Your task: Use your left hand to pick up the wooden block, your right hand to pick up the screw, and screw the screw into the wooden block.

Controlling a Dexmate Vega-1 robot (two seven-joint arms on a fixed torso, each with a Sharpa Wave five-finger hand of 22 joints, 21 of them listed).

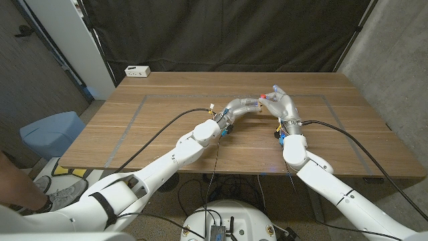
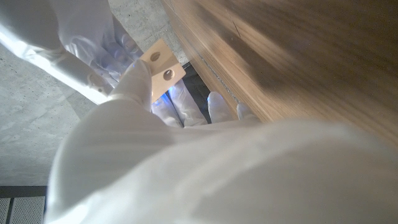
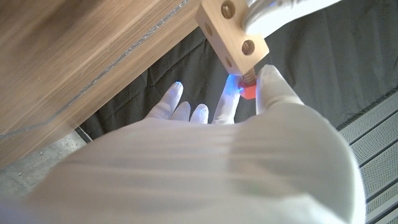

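Above the table's middle, my left hand (image 1: 242, 106) grips a pale wooden block (image 3: 231, 32) that has round holes in its faces; the block (image 2: 161, 66) also appears past the left hand's fingers. My right hand (image 1: 282, 105) meets it from the right and pinches the red-headed screw (image 3: 247, 91) between thumb and a finger. The screw's shaft touches the block's upper side at a hole. In the head view the red screw head (image 1: 262, 97) shows between the two hands, and the block itself is hidden by the fingers.
The wooden table (image 1: 167, 100) carries a taped rectangle outline. A white power strip (image 1: 137, 70) lies at its far left corner. A blue bin (image 1: 52, 130) stands on the floor to the left, and a person's leg and shoe (image 1: 40, 191) show at the lower left.
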